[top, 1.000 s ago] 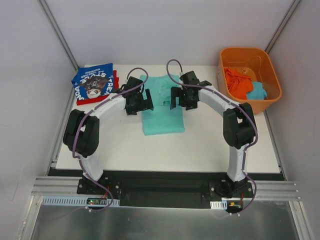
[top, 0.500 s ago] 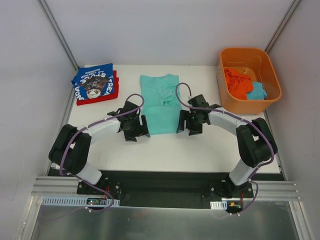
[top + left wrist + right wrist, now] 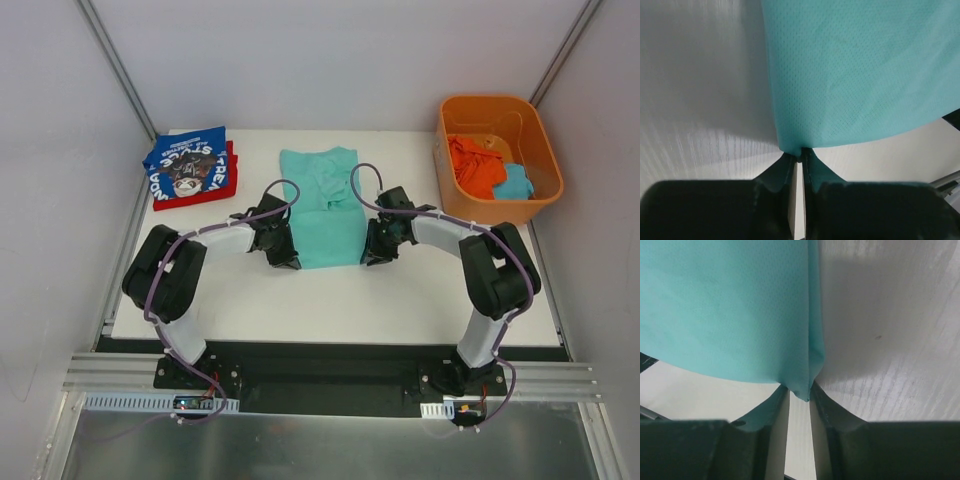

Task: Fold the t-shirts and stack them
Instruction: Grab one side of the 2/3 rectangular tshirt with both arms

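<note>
The mint-teal t-shirt (image 3: 322, 205) is plain, one flat colour; up close its cloth shows a fine dotted mesh weave. Left of it, the royal-blue t-shirt (image 3: 188, 165) carries white lettering and a dark-and-white round graphic. The red t-shirt (image 3: 192, 200) shows as a plain red border beneath the blue. Right of the mint-teal t-shirt, the tub (image 3: 500, 212) is solid orange; inside lie an orange-red cloth (image 3: 472, 165) and a brighter turquoise cloth (image 3: 516, 184). The bench (image 3: 400, 290) is white with faint grain streaks. The left tool (image 3: 799, 157) and right tool (image 3: 800, 390) have black fingers. The left arm (image 3: 215, 238) and right arm (image 3: 440, 232) are white with black joints.
</note>
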`<state>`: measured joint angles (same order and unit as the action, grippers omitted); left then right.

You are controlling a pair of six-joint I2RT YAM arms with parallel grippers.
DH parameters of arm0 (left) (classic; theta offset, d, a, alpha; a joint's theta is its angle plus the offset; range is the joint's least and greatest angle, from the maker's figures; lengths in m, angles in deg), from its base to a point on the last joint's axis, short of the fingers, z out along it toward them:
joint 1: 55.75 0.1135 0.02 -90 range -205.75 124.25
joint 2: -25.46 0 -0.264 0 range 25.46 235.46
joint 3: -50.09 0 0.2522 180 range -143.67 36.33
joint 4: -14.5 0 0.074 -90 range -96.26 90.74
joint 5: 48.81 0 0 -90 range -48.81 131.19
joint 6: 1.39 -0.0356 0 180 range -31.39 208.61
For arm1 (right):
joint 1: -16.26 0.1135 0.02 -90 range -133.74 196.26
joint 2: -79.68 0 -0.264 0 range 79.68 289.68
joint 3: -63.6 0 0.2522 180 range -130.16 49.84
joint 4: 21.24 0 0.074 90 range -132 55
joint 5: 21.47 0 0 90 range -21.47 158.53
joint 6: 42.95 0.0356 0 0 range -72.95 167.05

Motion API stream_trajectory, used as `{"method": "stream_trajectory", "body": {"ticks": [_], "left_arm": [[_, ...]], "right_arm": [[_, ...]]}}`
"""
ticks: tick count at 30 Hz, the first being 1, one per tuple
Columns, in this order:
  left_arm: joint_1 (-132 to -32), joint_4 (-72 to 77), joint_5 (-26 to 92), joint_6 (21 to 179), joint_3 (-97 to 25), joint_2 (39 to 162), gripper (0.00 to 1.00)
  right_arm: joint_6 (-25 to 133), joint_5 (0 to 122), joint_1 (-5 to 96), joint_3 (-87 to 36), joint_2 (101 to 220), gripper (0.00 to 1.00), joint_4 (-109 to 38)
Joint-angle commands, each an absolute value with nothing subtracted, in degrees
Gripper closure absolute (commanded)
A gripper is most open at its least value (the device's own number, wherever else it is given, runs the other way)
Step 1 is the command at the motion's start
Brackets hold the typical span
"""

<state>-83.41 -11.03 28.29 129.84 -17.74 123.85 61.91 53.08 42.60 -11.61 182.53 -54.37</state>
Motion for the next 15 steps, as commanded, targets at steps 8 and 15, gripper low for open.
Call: {"method": "stream_trajectory", "body": {"ticks": [8, 15], "left_arm": [[-84.0, -11.7, 28.7, 128.6, -11.2, 115.8, 1.00], [-92.7, -14.4, 25.5, 134.0, -0.2, 93.5, 1.00]], "right_arm": [[59.6, 51.6, 43.1, -6.6, 174.8, 0.99, -54.8], [61.3, 51.3, 48.8, 1.6, 157.0, 0.99, -65.7]]}}
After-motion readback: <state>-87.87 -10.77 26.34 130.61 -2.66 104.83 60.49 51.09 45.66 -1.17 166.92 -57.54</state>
